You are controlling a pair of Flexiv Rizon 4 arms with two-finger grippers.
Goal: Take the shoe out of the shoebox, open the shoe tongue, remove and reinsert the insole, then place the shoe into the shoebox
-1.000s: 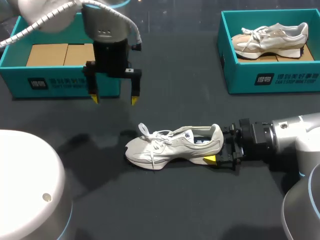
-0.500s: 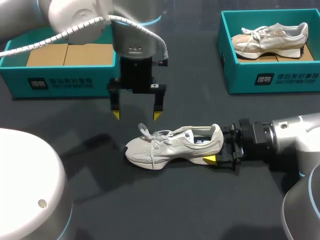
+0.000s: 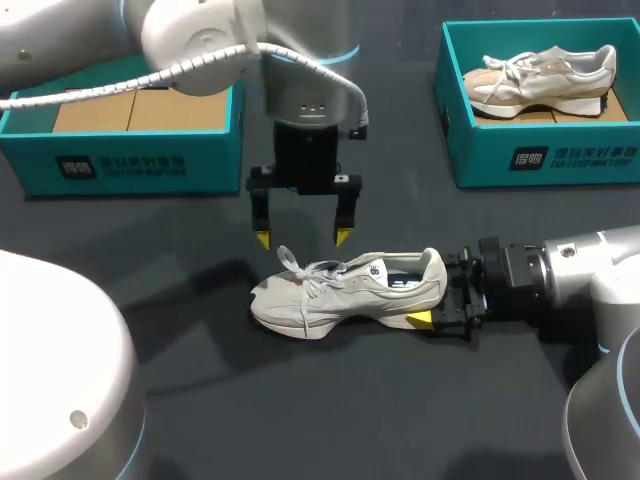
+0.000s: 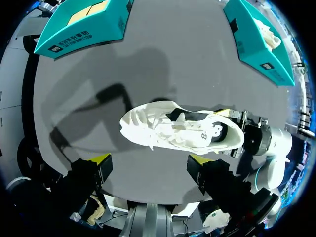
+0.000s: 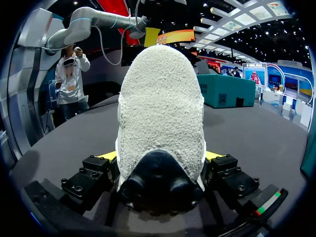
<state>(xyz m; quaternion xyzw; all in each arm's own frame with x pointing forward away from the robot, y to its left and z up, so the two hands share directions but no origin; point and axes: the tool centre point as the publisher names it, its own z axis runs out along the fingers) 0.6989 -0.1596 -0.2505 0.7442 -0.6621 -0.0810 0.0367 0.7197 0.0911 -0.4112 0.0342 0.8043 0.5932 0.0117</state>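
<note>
A white sneaker (image 3: 345, 290) sits upright on the dark table, toe toward the left and laces loose. My right gripper (image 3: 435, 292) comes in from the right and is shut on the heel. In the right wrist view the heel (image 5: 160, 113) fills the space between the gripper's (image 5: 160, 155) two yellow tips. My left gripper (image 3: 302, 238) hangs open just above and behind the laces, fingers pointing down. From the left wrist the sneaker (image 4: 182, 129) lies ahead of the open gripper (image 4: 149, 160), apart from both fingers.
A teal shoebox (image 3: 130, 165) with cardboard inserts stands at the back left. A second teal shoebox (image 3: 560, 160) at the back right holds another pale sneaker (image 3: 540, 75). Dark table surface surrounds the shoe.
My left arm has swung from over the back-left box rightward and down to just above the sneaker's laces, still open. The right gripper and the sneaker have not moved.
</note>
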